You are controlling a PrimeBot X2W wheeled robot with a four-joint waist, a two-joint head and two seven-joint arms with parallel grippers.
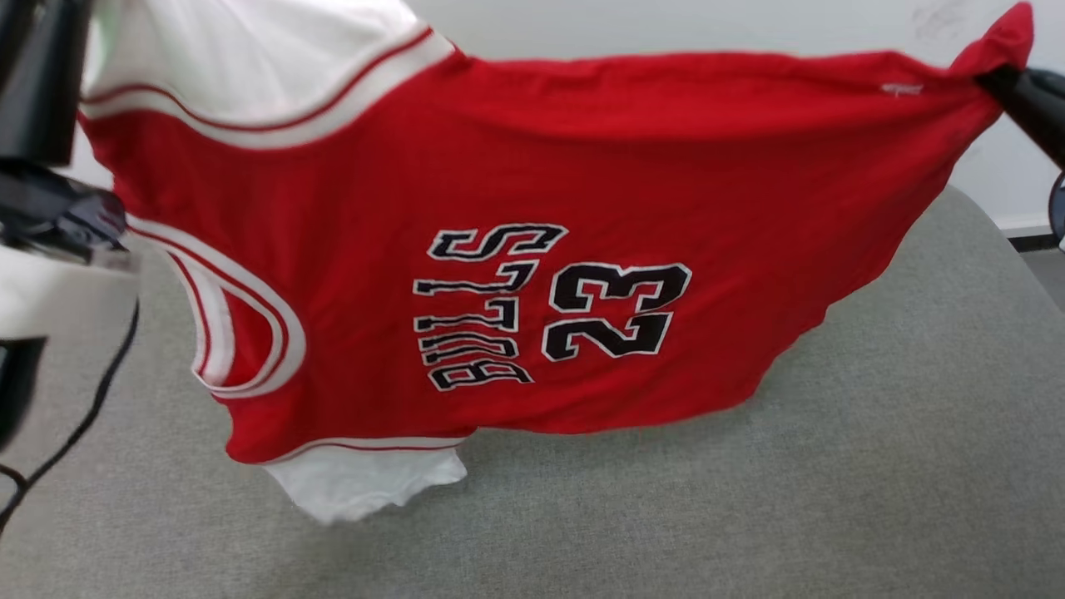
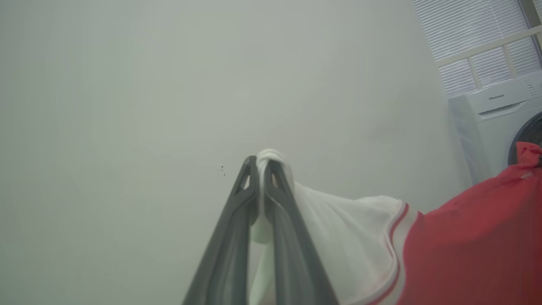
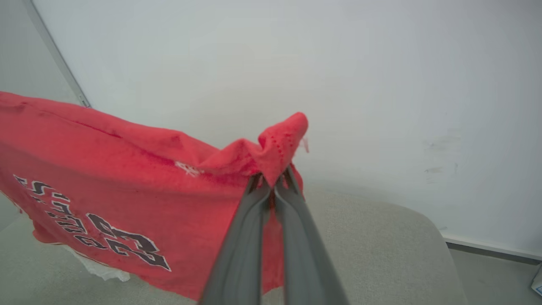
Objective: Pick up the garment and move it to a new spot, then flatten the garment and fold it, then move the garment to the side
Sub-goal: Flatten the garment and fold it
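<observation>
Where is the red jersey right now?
In the head view the garment hangs stretched between the left gripper, pinching a white sleeve, and the right gripper, pinching a red corner, above the grey table.

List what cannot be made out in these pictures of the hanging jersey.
Left hand: blurred and cut by the left edge in the head view.
Right hand: mostly cut off by the head view's right edge.
Jersey: its far side is hidden by its own cloth.
Gray table: partly hidden behind the jersey in the head view.
Washing machine: cut by the left wrist view's right edge; panel markings too small.
</observation>
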